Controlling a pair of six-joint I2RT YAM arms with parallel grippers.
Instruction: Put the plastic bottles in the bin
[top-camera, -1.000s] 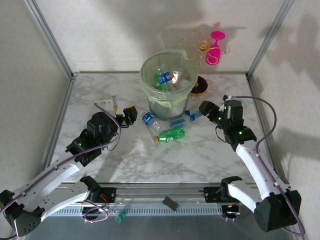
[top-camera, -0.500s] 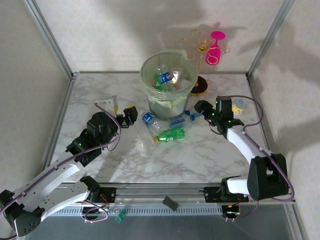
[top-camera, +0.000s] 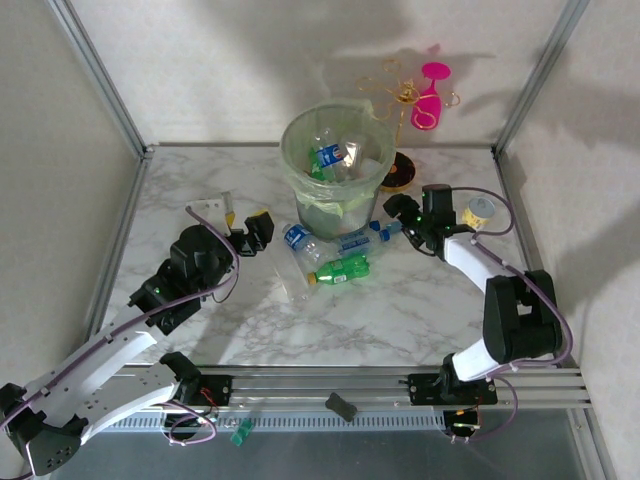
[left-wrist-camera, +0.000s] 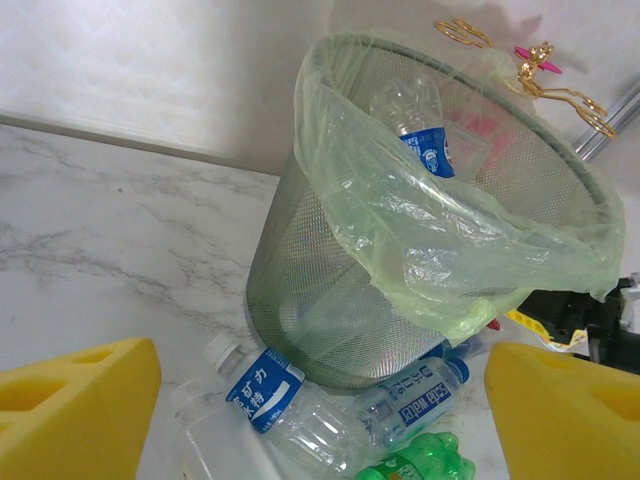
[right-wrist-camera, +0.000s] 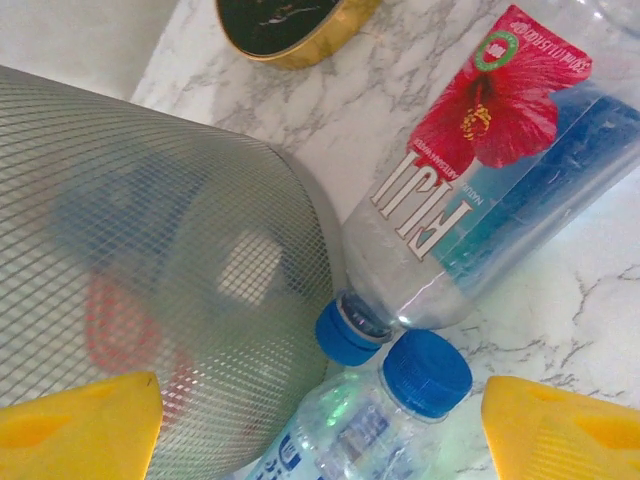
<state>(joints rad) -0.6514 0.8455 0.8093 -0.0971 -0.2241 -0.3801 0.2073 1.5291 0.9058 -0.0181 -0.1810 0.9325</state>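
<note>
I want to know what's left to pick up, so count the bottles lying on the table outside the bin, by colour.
Clear plastic bottles lying by the round pale green mesh bin: 3
Green plastic bottle: 1
Total: 4
A faint clear shape beside them might be one more bottle; it is too unclear to count.

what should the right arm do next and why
Probably ease the right gripper down and close on the Fiji bottle near its neck. The jaws stand open and hold nothing. That bottle lies on the marble table just ahead, its blue cap by the wall of the bin. A smaller blue-capped bottle lies beside it, so aim carefully.
</note>
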